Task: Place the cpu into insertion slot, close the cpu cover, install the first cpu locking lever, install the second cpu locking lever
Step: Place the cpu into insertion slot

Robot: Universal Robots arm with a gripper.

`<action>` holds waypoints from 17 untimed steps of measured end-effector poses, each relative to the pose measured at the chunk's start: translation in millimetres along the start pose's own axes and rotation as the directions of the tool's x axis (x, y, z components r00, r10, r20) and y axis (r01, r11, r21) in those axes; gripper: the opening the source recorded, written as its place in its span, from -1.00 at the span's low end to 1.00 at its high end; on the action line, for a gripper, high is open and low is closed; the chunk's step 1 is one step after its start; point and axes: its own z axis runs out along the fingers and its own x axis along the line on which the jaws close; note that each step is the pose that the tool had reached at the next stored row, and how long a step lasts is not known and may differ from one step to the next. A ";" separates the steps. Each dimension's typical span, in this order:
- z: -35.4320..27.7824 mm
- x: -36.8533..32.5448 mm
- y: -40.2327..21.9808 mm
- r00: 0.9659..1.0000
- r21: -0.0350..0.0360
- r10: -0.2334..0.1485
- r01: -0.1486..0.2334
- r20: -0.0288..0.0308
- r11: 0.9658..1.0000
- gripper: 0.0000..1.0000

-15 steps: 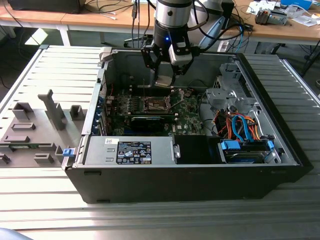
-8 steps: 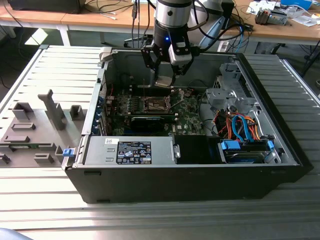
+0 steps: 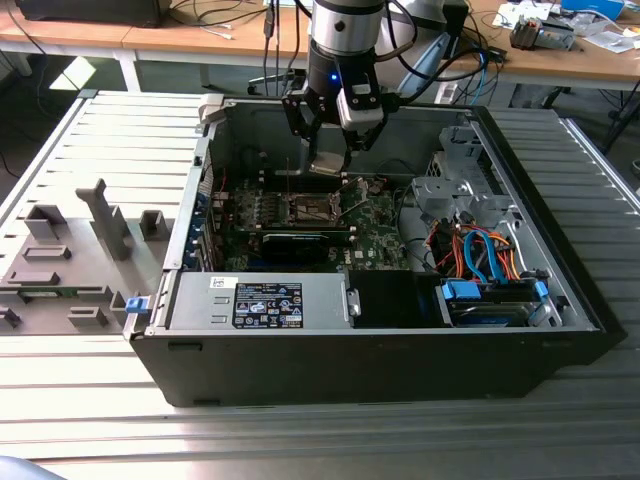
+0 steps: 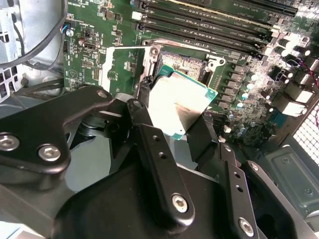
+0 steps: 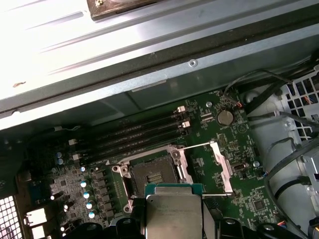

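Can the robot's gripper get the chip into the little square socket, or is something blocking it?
Probably yes. The gripper holds the cpu above the insertion slot, whose contacts lie bare, and the cpu cover is swung open, so nothing seems to block it.

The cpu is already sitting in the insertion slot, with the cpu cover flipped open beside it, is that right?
Not quite. The cpu is not in the insertion slot; the fingers hold it above the slot, whose contact field lies bare in the first wrist view. The cpu cover is flipped open beside it.
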 end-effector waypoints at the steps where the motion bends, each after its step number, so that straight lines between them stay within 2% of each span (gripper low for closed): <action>1: 0.0 0.0 0.0 1.000 0.000 0.000 0.000 0.000 1.000 0.08; 17: 0.0 0.0 0.0 1.000 0.003 0.015 -0.015 0.002 1.000 0.08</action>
